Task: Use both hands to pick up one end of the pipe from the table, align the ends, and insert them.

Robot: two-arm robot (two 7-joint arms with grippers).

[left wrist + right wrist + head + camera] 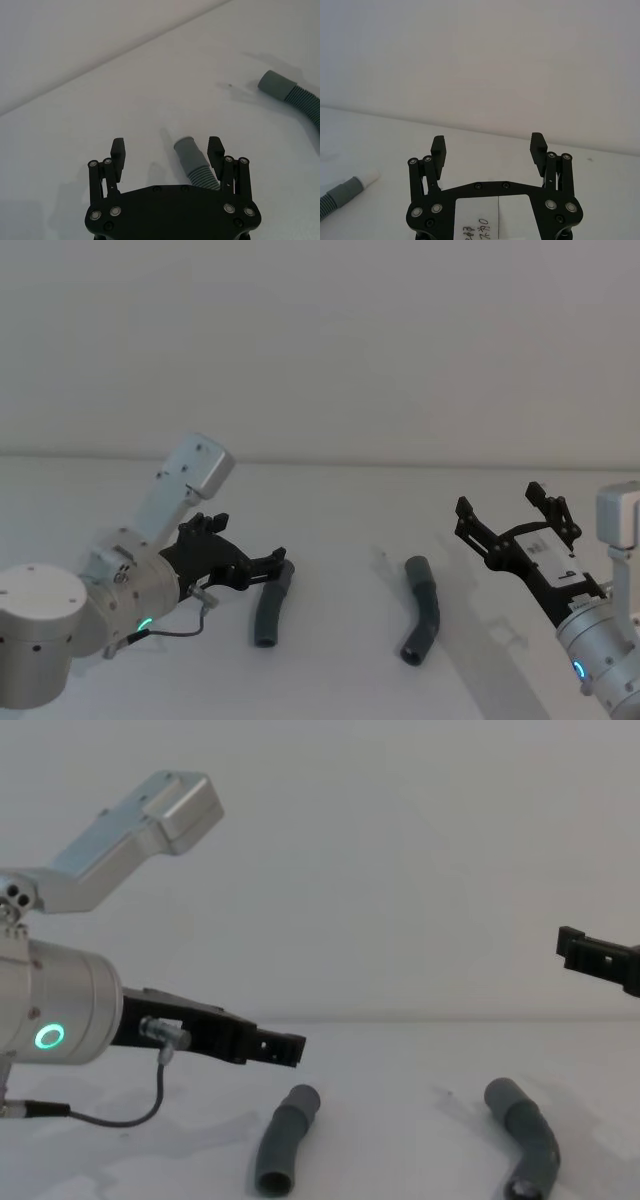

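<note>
Two dark grey ribbed pipe pieces lie on the white table (340,510). The left piece (270,605) (285,1140) does not yet have its far end (189,151) between the fingers of my left gripper (272,565) (167,147), which is open and low over the table; the end sits close to one finger (215,146). The right piece (422,620) (525,1130) (292,95) lies bent and untouched. My right gripper (510,515) (489,145) (590,955) hangs open above the table, to the right of that piece. In the right wrist view a grey piece (342,192) shows a white tip (370,176).
A plain pale wall (320,340) stands behind the table. A thin cable (120,1115) loops under the left wrist. Bare table surface lies between the two pieces.
</note>
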